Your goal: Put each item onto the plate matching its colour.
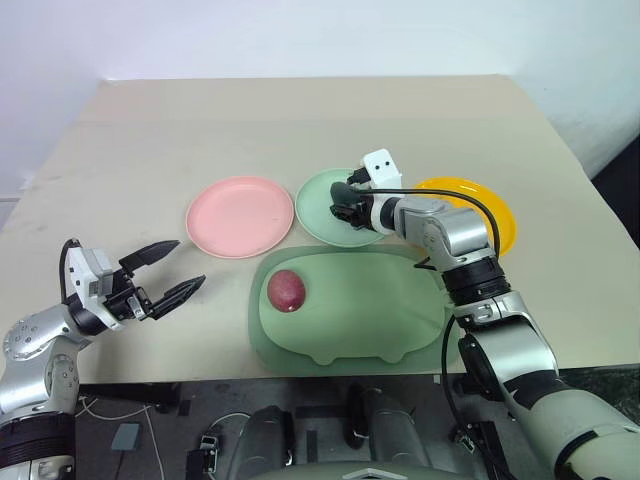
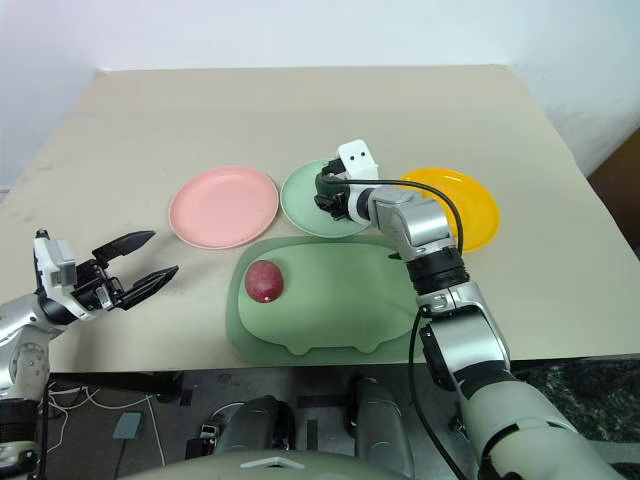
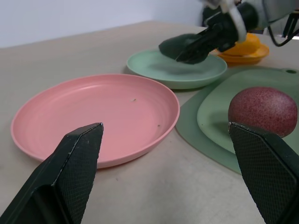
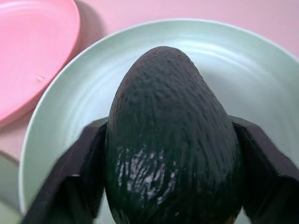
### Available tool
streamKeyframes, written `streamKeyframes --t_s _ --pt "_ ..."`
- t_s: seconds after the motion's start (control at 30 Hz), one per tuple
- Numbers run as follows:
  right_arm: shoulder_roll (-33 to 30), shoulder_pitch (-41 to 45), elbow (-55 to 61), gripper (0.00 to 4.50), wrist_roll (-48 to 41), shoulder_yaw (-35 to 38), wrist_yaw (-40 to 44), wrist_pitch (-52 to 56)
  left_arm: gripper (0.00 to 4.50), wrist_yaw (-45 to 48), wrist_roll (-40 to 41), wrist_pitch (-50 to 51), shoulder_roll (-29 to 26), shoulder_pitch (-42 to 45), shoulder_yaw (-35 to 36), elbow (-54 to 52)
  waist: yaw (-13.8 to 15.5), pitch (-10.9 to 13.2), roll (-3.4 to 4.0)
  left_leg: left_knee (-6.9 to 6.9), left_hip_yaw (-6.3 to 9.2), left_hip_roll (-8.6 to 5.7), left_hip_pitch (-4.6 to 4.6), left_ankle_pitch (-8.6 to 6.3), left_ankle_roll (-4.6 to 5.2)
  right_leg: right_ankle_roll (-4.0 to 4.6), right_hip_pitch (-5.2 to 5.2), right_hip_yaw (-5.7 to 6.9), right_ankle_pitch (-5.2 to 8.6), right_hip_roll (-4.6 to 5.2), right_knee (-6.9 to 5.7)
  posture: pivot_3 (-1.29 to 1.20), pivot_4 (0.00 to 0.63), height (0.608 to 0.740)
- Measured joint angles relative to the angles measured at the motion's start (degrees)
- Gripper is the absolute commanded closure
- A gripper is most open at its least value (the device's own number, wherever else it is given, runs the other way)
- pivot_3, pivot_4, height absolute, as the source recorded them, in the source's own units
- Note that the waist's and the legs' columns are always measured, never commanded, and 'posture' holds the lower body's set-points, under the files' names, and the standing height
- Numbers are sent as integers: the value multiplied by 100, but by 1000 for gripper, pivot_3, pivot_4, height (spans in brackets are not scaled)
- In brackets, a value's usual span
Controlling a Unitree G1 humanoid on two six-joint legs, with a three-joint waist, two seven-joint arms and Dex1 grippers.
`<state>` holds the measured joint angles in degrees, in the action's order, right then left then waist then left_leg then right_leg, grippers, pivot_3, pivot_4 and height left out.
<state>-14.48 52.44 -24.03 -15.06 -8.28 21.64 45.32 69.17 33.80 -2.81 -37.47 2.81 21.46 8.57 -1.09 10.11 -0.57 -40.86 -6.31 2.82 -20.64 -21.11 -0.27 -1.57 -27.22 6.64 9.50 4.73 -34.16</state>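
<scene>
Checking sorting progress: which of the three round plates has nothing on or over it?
The pink plate, leftmost of the row. The yellow-orange plate carries the yellow fruit, and the right gripper holds the avocado over the mint green plate.

table [image 2: 300,110]: beige top, three plates set in a row.
plates: pink plate [image 2: 223,207], mint green plate [image 2: 300,200], yellow-orange plate [image 2: 470,205].
mat [image 2: 340,300]: sage green, placed near the plates.
reddish-purple fruit [image 2: 264,281]: seen on the mat.
right gripper [image 2: 330,203]: held over the mint green plate.
left gripper [image 2: 143,262]: fingers spread, nothing between them.
</scene>
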Motion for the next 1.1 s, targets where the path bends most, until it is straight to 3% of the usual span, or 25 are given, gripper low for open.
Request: streamKeyframes --t_s 0.17,0.23,0.37,0.53,0.77,0.93,1.1 --pt "-208 -130 303 62 -9 126 349 43 0 -76 2 90 0 -15 -28 -152 5 1 2 0 3 1 -1 0 0 0 0 1 0 0 0 0 150 737" --pt "-508 -481 1036 62 -329 383 686 255 0 -111 11 142 20 -16 -49 -263 30 1 2 0 12 3 -8 0 0 0 0 8 0 1 1 0 150 737" --pt "-1492 -1642 2687 62 -1134 1041 1610 578 0 -183 45 256 69 -61 -92 -482 63 2 3 0 27 0 -28 -2 4 -3 -1 23 0 8 7 0 150 737" --pt "-2591 -2949 3534 62 -1773 1883 2672 484 0 -142 58 364 92 -75 -247 -582 41 2 2 -1 28 -2 -6 -4 6 -3 5 13 2 3 16 0 150 737" --pt "-3702 -4611 3279 62 -1598 2488 4432 -1188 0 -65 -1 382 101 26 -426 -607 54 4 -1 2 22 -1 19 -4 6 -25 19 -3 17 -4 15 0 150 737" --pt "-3792 -5185 2841 62 -1561 2991 5522 -2579 0 -12 -87 311 107 70 -501 -428 49 5 -2 2 20 -2 25 -4 6 -23 23 -4 16 -5 14 0 150 737" --pt "-3777 -5265 2107 62 -1541 3325 5918 -3544 0 118 -148 142 109 73 -502 -216 55 5 -2 1 20 -3 26 -4 6 -4 25 -4 5 -4 15 0 150 737"
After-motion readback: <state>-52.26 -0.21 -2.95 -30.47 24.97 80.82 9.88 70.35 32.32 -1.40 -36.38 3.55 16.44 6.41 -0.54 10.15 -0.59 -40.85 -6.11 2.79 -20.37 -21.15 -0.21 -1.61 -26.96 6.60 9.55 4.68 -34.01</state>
